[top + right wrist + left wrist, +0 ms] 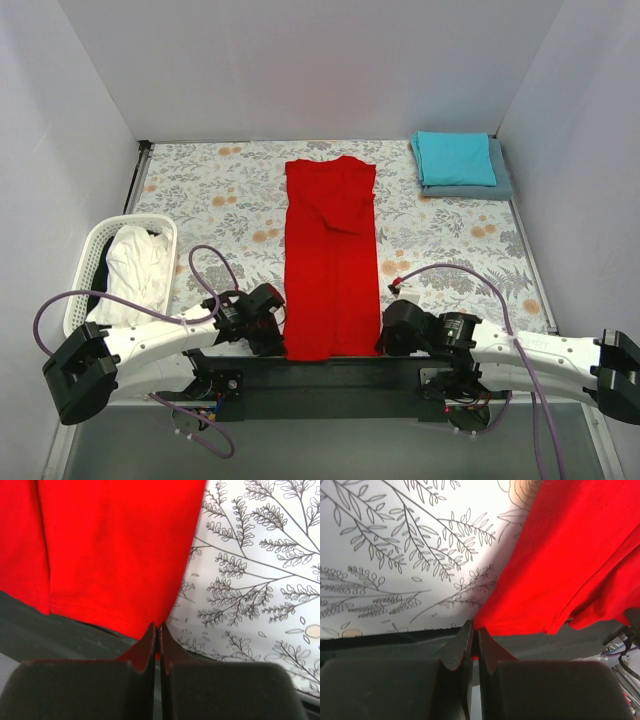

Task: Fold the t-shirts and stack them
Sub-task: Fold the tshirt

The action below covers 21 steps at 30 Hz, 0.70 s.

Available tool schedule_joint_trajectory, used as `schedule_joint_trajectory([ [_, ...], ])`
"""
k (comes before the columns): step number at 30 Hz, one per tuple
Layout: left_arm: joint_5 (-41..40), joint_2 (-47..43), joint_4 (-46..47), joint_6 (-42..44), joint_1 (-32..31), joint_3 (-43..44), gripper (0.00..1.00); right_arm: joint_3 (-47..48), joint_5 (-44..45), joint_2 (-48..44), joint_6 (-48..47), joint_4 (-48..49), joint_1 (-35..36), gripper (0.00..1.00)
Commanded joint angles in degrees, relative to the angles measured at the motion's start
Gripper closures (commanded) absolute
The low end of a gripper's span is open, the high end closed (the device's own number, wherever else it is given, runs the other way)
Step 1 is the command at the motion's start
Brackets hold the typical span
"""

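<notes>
The table (220, 190), covered in a pale leaf-and-flower print, filled the middle of the top view between plain white walls. Down its centre lay the red t-shirt (330, 260), folded into a long narrow strip. Its collar end pointed toward the top of the frame and its hem reached the dark strip along the table's lower edge. At the left of the frame stood a white lattice basket (95, 250) with a crumpled white cloth (140, 270) inside it. In the upper right corner of the table the teal t-shirt (455, 158) sat folded on top of the folded grey-blue t-shirt (503, 186), whose edges showed to the right and below.

The left hand (281, 335) was at the lower left corner of the red strip. In the left wrist view the left hand (474, 630) was pressed together, with a sliver of red hem caught between its fingers. The right hand (386, 340) was at the lower right corner. In the right wrist view the right hand (156, 629) was likewise clamped shut on the hem corner, with red cloth showing in the slit.
</notes>
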Motion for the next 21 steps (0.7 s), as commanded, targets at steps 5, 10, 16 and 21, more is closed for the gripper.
schedule_joint_trajectory([
  [5, -6.73, 0.19, -5.47, 0.78, -0.78, 9.75, 1.00, 11.65, 5.39, 1.07, -6.02, -9.29, 0.57, 0.99],
  [10, -9.81, 11.09, -6.09, 5.61, 1.76, 21.60, 1.00, 22.99, 6.55, 12.32, -16.46, -10.35, -5.83, 0.99],
  [16, -8.32, 20.39, -0.38, 11.76, 11.95, 28.30, 1.00, 32.83, 4.44, 22.69, -28.34, -5.44, -17.44, 0.99],
  [21, -8.23, 27.70, 2.08, 13.35, 17.23, 35.16, 1.00, 37.42, 1.62, 31.57, -33.45, -0.35, -23.94, 0.99],
])
